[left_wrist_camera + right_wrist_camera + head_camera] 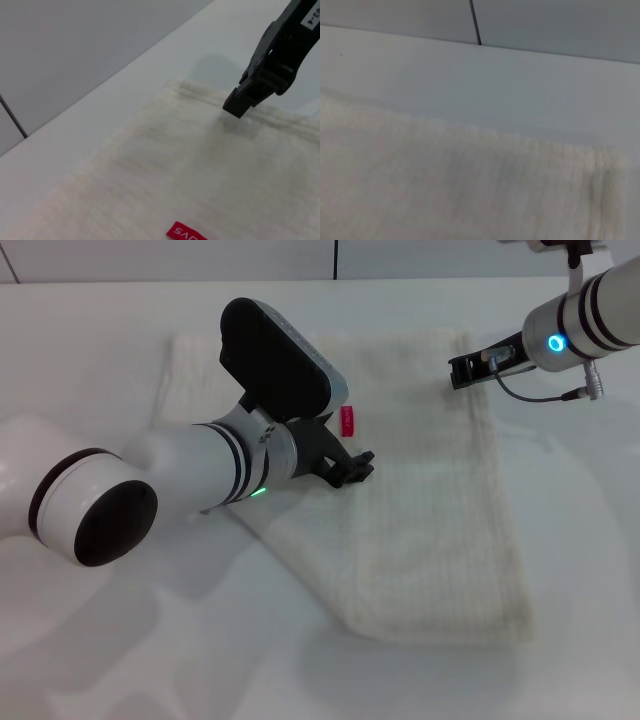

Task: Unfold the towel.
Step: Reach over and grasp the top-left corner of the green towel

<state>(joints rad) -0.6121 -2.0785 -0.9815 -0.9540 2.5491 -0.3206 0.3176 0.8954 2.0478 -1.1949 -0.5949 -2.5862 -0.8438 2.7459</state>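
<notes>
The cream-white ribbed towel [430, 500] lies on the white table with its near left corner folded in, and with its red tag [347, 421] facing up near the middle. My left gripper [355, 468] hovers over the towel's middle, just in front of the tag. My right gripper [461, 372] is at the towel's far right corner, close above the cloth. The left wrist view shows the towel [190, 170], the tag [186, 232] and the right gripper [243, 102] near the far hem. The right wrist view shows the towel [445, 185] and its far edge, the table and the grey wall.
The white table [100, 660] surrounds the towel on all sides. A grey wall with a dark seam [475, 22] runs along the table's far edge. My left arm [200, 465] lies across the towel's left part and hides it.
</notes>
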